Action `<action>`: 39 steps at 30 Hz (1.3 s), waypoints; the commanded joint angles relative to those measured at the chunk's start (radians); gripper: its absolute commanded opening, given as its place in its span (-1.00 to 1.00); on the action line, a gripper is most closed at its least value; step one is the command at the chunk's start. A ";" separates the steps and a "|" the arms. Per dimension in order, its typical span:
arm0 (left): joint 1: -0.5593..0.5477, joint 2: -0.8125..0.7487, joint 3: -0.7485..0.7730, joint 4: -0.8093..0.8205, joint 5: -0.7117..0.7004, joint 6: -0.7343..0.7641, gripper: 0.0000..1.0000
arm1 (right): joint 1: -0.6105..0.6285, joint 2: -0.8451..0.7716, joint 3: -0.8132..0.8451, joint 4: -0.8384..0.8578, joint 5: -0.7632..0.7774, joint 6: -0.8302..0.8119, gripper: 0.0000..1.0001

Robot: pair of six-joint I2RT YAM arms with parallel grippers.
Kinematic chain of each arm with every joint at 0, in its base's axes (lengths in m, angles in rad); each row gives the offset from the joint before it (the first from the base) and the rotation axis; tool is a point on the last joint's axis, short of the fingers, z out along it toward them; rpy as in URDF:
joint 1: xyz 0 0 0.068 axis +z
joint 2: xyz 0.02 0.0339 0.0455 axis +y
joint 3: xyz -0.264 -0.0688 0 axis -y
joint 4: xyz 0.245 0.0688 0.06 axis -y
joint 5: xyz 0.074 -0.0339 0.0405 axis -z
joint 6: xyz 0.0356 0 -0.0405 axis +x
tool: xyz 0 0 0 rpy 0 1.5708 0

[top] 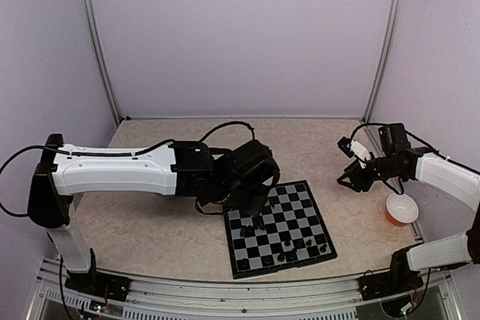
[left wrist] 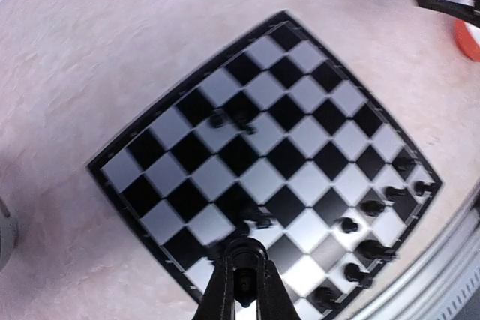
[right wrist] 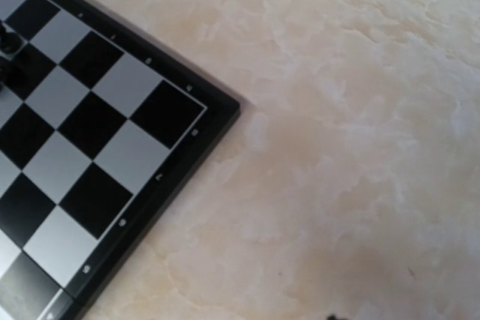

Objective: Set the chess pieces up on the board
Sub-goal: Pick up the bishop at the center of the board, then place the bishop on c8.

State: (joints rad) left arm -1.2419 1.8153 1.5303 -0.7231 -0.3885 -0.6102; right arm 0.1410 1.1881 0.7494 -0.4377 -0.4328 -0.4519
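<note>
Several pieces [top: 281, 257] crowd the near edge of the board [top: 300, 211] in the top view. My left gripper [top: 253, 215] moves well above the board's far-left squares. My worry is that any sideways drift lower down knocks neighbours over. The right gripper [top: 352, 179] sits well off to the right near the bowl [top: 403, 198], prongs spread, nothing in them.

Left wrist view: fingers [left wrist: 222, 290] are pinched together at the tips. One piece is held between the tips. The pieces are tiny and black, narrower than a square, and nearly vanish on dark squares, so I could misjudge a placement. The board lies flat on the table [left wrist: 112, 50].

Right wrist view: only a board corner and blurred pieces at frame edge; that arm's own fingers are barely in shot.
</note>
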 commanded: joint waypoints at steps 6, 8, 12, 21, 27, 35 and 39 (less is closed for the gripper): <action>-0.160 0.348 0.439 -0.078 0.141 0.254 -0.95 | 0.007 -0.005 0.006 -0.010 0.000 -0.001 -0.04; -0.173 0.410 0.501 -0.084 0.173 0.276 -0.95 | 0.006 -0.007 0.004 -0.009 0.001 0.000 -0.04; -0.181 0.490 0.560 -0.084 0.214 0.293 -0.95 | 0.006 -0.013 0.004 -0.009 0.003 0.001 -0.04; -0.182 0.562 0.577 -0.093 0.242 0.310 -0.93 | 0.006 -0.012 0.005 -0.010 0.002 -0.001 -0.04; -0.181 0.575 0.580 -0.072 0.242 0.309 -0.91 | 0.006 -0.010 0.005 -0.010 0.002 -0.001 -0.04; -0.177 0.593 0.586 -0.083 0.242 0.308 -0.84 | 0.005 -0.007 0.004 -0.009 0.002 -0.001 -0.04; -0.175 0.600 0.586 -0.092 0.247 0.308 -0.84 | 0.007 -0.008 0.005 -0.009 0.000 -0.002 -0.04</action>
State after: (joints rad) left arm -1.4208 2.3875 2.0869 -0.8036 -0.1562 -0.3092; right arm 0.1410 1.1881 0.7494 -0.4377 -0.4297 -0.4519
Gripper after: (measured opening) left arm 0.084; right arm 0.479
